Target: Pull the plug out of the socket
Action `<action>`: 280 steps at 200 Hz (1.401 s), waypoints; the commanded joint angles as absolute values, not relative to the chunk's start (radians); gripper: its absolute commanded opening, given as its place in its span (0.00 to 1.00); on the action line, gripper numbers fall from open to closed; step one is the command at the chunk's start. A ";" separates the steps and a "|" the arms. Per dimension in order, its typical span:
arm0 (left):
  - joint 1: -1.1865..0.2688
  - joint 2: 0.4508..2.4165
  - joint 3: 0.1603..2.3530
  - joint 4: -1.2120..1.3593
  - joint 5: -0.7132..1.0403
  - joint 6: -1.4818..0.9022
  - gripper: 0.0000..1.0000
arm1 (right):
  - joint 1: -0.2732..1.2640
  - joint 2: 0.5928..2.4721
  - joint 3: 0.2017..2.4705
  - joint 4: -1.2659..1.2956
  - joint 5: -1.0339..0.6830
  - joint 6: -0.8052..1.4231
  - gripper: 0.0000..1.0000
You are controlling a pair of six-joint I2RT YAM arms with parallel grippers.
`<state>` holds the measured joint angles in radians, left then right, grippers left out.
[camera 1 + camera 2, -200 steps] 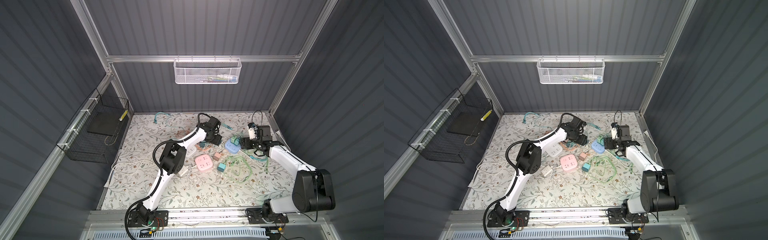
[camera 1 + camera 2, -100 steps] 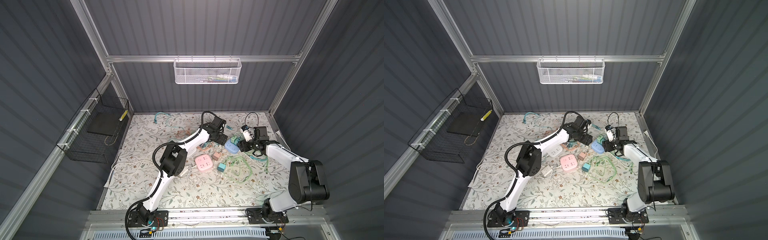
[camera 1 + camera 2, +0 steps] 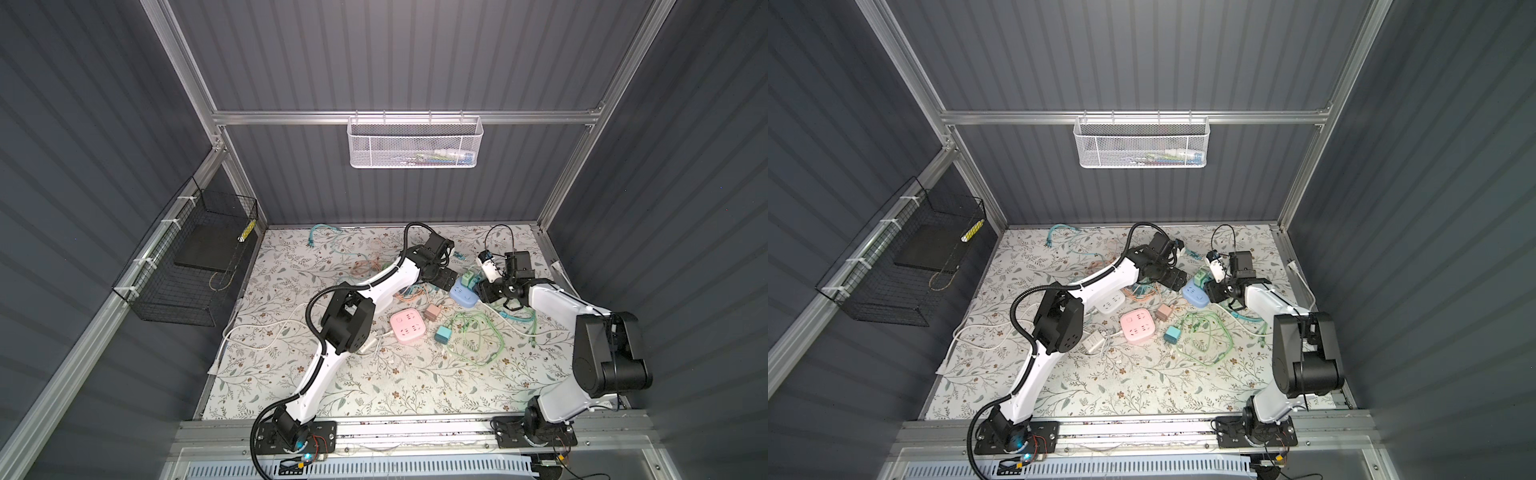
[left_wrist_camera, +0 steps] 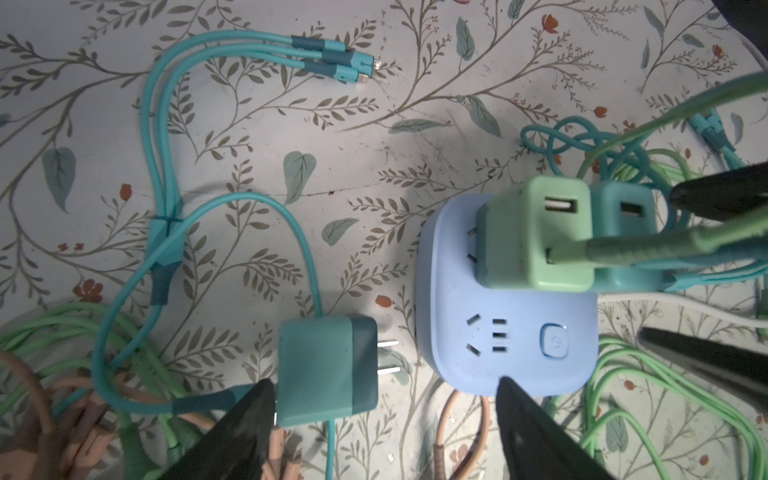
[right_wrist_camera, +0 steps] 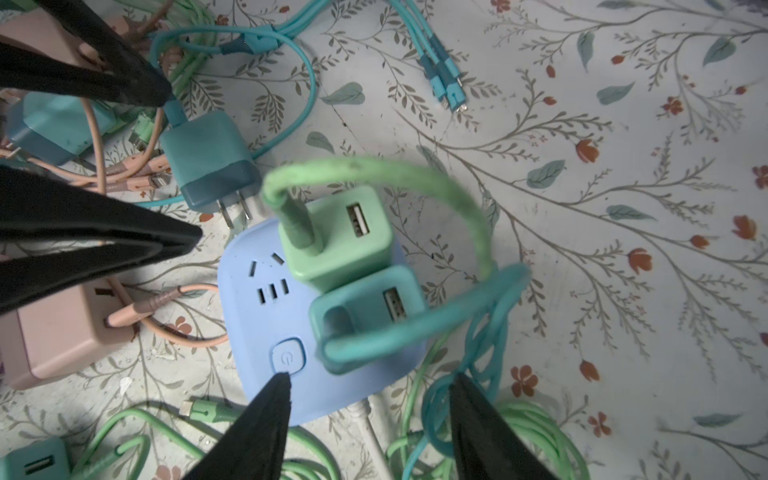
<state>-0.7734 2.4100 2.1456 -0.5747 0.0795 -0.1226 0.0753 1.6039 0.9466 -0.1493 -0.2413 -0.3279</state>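
The loose teal plug [image 4: 324, 370] lay free just beside the blue socket [image 4: 507, 345], far and right of the table's middle, while the green plug [image 4: 536, 237] and seated teal plug [image 5: 365, 320] sat plugged in, so pulling was left, with left gripper [image 4: 380, 390] and right gripper [image 5: 370, 382] both spread, holding nothing.

Both top views are looking steeply down from high overhead, side by side, taking in the whole floral table [image 3: 374, 386]. My two wrist cameras are looking down from close by, from opposite sides, both sharing the blue socket [image 4: 511, 340].
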 commanded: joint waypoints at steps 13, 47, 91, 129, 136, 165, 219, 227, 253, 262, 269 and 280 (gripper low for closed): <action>-0.771 2.451 2.195 -0.594 0.110 -0.104 0.84 | 0.072 1.635 0.999 -0.172 -0.282 -0.376 0.62; -0.769 2.450 2.188 -0.593 0.117 -0.107 0.84 | 0.072 1.677 1.043 -0.218 -0.299 -0.403 0.60; -0.759 2.430 2.146 -0.551 0.154 -0.129 0.85 | 0.073 1.704 1.062 -0.245 -0.318 -0.426 0.60; -0.756 2.434 2.149 -0.548 0.167 -0.136 0.85 | 0.077 1.712 1.078 -0.267 -0.325 -0.440 0.61; -0.755 2.436 2.150 -0.547 0.169 -0.136 0.85 | 0.077 1.716 1.079 -0.270 -0.324 -0.446 0.61; -0.754 2.439 2.156 -0.553 0.171 -0.138 0.85 | 0.080 1.743 1.119 -0.319 -0.306 -0.468 0.59; -0.754 2.438 2.160 -0.554 0.172 -0.140 0.85 | 0.091 1.773 1.154 -0.359 -0.293 -0.491 0.57; -0.754 2.438 2.160 -0.556 0.171 -0.140 0.85 | 0.093 1.780 1.159 -0.367 -0.286 -0.496 0.56; -0.754 2.437 2.159 -0.556 0.172 -0.140 0.85 | 0.097 1.787 1.167 -0.379 -0.269 -0.500 0.53; -0.754 2.439 2.160 -0.555 0.171 -0.141 0.85 | 0.097 1.788 1.167 -0.377 -0.265 -0.501 0.53; -0.754 2.439 2.161 -0.555 0.172 -0.142 0.85 | 0.098 1.790 1.167 -0.377 -0.262 -0.501 0.52; -0.754 2.441 2.162 -0.558 0.173 -0.144 0.85 | 0.101 1.793 1.170 -0.380 -0.254 -0.502 0.50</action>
<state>-0.7586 2.4294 2.1548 -0.5518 0.1513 -0.1299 0.0887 1.7767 1.1473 -0.3424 -0.2676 -0.4854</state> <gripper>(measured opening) 0.849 0.518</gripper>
